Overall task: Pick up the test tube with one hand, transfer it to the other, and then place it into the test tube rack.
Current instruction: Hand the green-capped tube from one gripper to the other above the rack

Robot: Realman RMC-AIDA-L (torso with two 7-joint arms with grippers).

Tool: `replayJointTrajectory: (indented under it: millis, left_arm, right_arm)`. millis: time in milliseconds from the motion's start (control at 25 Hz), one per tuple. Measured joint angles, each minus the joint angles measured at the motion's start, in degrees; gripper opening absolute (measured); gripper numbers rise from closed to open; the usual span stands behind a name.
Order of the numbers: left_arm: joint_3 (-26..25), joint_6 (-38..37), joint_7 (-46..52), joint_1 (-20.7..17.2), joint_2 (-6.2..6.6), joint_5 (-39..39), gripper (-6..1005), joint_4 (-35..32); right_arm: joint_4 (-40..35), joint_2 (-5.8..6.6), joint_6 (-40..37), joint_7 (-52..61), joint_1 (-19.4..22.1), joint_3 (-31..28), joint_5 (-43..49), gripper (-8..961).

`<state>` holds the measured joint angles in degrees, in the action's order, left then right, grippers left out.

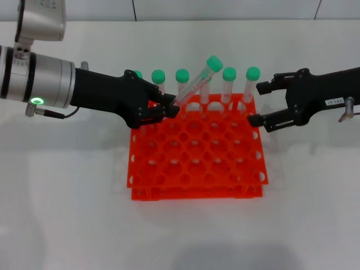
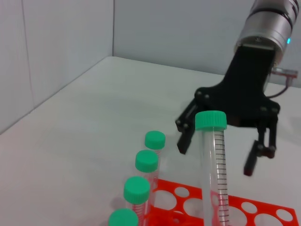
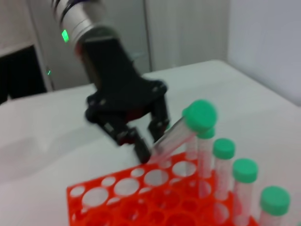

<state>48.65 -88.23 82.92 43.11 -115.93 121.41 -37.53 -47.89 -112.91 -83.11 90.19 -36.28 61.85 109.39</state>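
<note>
My left gripper (image 1: 169, 107), unlabelled, on the silver wrist with the green light, is shut on the lower end of the test tube (image 1: 194, 84). The tube tilts up to the right, its green cap high, over the back row of the orange-red test tube rack (image 1: 197, 163). My right gripper (image 1: 259, 103), with the white label, is open at the rack's back right corner, apart from the tube. The left wrist view shows the held tube (image 2: 214, 160) with the open right gripper (image 2: 216, 157) behind it. The right wrist view shows the left gripper (image 3: 149, 146) holding the tube (image 3: 176, 134).
Several other green-capped tubes (image 1: 182, 79) stand upright in the rack's back row, on both sides of the held tube. Most rack holes in front are unfilled. The rack stands on a white table (image 1: 67, 214), with a pale wall behind.
</note>
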Motion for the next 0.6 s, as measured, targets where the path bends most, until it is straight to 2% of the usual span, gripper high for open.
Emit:
replayJointTrajectory:
  millis: [120,360,600]
  left_arm:
    - [0.0,-0.1,0.0,0.1,0.00,0.0,191,0.0]
    - [0.1,-0.2,0.1,0.4,0.00,0.5,190,0.0]
    - [0.1,-0.3,0.1,0.4,0.00,0.5,190,0.0]
  right_arm:
    - [0.5,-0.37,-0.4,1.5,-0.3,-2.0,-0.3,854]
    - [0.4,-2.06,0.5,3.4,-0.4,-2.4,-1.9,854]
    - [1.0,-2.15,1.0,6.8,-0.3,-3.4,-9.1,854]
